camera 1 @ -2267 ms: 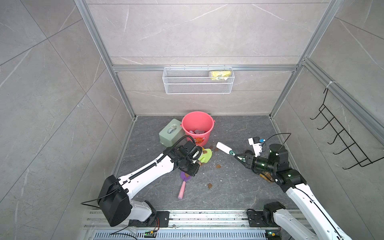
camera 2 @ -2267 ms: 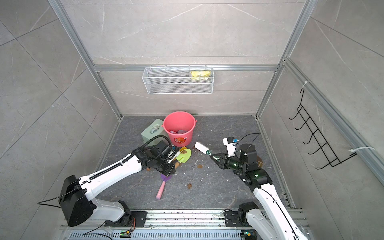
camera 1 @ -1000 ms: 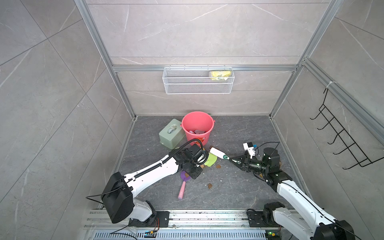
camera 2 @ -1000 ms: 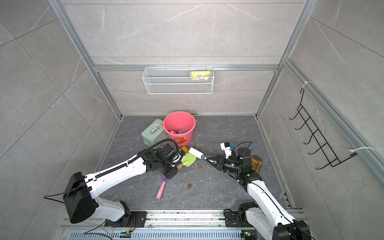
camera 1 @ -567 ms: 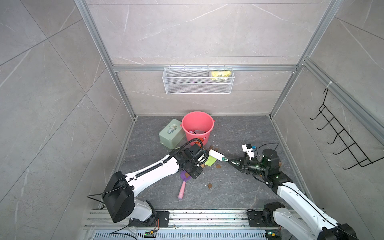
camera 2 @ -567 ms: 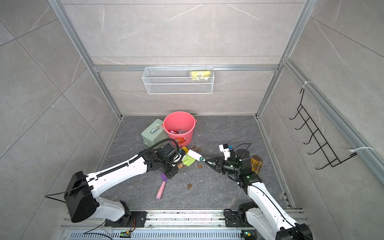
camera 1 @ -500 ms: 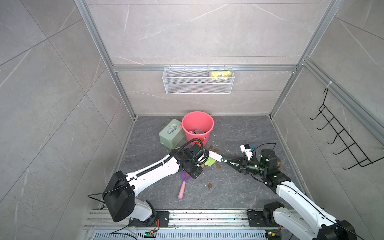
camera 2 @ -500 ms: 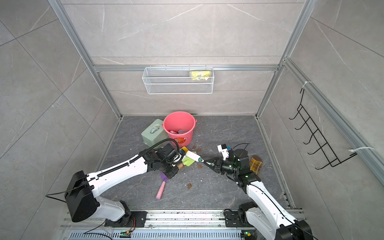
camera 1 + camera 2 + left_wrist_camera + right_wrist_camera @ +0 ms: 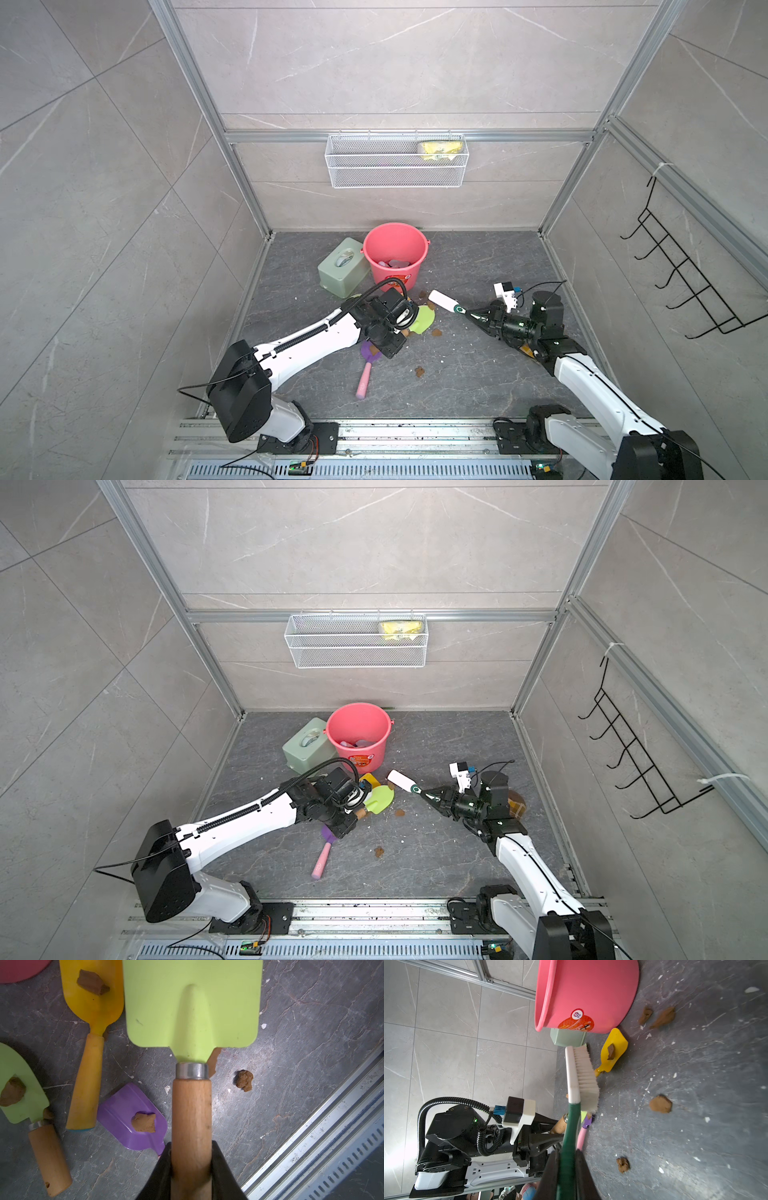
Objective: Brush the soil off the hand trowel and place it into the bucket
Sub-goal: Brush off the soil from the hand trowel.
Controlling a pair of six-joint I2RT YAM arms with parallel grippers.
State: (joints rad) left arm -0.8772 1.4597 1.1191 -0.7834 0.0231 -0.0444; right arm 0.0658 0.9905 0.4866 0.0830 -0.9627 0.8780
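**Left wrist view: hand trowel clamped, blade tip cut off**

The left gripper pinches the trowel's wooden handle, both jaws pressed flat to the wood. The lime blade runs past the frame edge, so its tip does not show here. A brown sliver of soil peeks from under the blade's shoulder. Whether it is stuck to the underside or lying on the counter cannot be told. Another lump sits apart on the stone. Beside the held tool lie a yellow scoop, a purple scoop and a second green trowel, each bearing a lump. The purple one's handle vanishes behind a jaw, and the second trowel's blade is cropped.

In the right wrist view, the right gripper is closed on the dark green handle of a brush, its white bristles facing the counter. The brush covers most of the held trowel — only part of the wooden handle, the ferrule and a slice of green show behind it.

In both top views the left wrist hides its own fingers, and the blade pokes out just beside the brush head. Contact between bristles and blade is too small to judge. The bucket stands upright close behind, just beside a sage tissue box. The trowel is outside the bucket, and the bucket's contents are blurred shapes.
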